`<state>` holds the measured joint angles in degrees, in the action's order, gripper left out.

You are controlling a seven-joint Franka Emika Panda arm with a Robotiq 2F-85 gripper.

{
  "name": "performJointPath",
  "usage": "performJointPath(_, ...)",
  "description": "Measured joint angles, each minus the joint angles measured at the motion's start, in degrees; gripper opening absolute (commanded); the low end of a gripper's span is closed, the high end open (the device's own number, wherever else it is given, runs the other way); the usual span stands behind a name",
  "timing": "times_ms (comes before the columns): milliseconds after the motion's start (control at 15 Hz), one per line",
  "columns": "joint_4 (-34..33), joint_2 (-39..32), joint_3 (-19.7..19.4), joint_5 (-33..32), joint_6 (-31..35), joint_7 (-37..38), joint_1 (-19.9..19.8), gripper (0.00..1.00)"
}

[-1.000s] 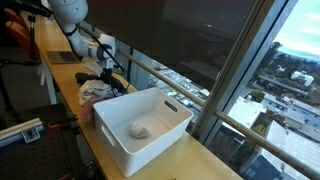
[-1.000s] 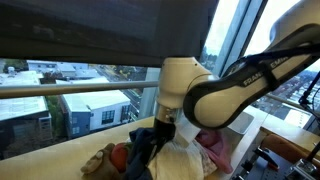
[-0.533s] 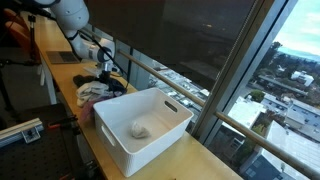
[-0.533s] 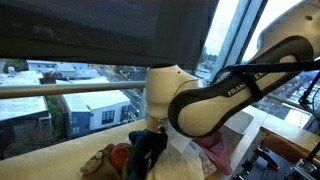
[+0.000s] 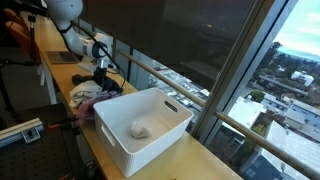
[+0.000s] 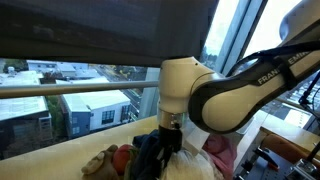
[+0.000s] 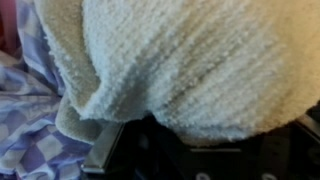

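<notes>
A heap of clothes [image 5: 86,93] lies on the long wooden counter [image 5: 60,75] by the window. My gripper [image 5: 100,73] is lowered into the top of the heap, also seen up close in an exterior view [image 6: 158,152]. A cream towel [image 7: 190,60] fills the wrist view and bulges down between the dark fingers [image 7: 138,152], which look closed in on it. A purple checked cloth [image 7: 28,140] lies to the towel's left. The fingertips themselves are buried in fabric.
A white plastic basket [image 5: 160,98] stands on the counter just past the heap, with one pale bundled item [image 5: 139,129] inside. A pink cloth [image 6: 222,156] lies at the heap's edge. Window glass and a railing [image 5: 170,75] run along the counter's far side.
The arm has shifted a little sideways at the heap, and the fingers have drawn together onto the cream towel. The basket and its content have not moved.
</notes>
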<state>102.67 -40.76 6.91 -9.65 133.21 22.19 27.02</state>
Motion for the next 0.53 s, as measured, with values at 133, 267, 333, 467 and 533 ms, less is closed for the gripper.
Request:
performJointPath(133,5.21,3.9,0.0,0.6,2.01,0.71,-0.22,0.0)
performJointPath(267,10.31,7.9,0.01,1.3,3.99,1.21,-0.57,0.0)
performJointPath(333,12.66,9.85,0.01,1.62,4.77,1.4,-0.8,0.0)
performJointPath(467,16.98,13.64,0.01,2.35,6.18,1.55,-1.44,0.0)
performJointPath(533,18.88,15.45,0.01,2.55,6.63,1.6,-1.81,0.0)
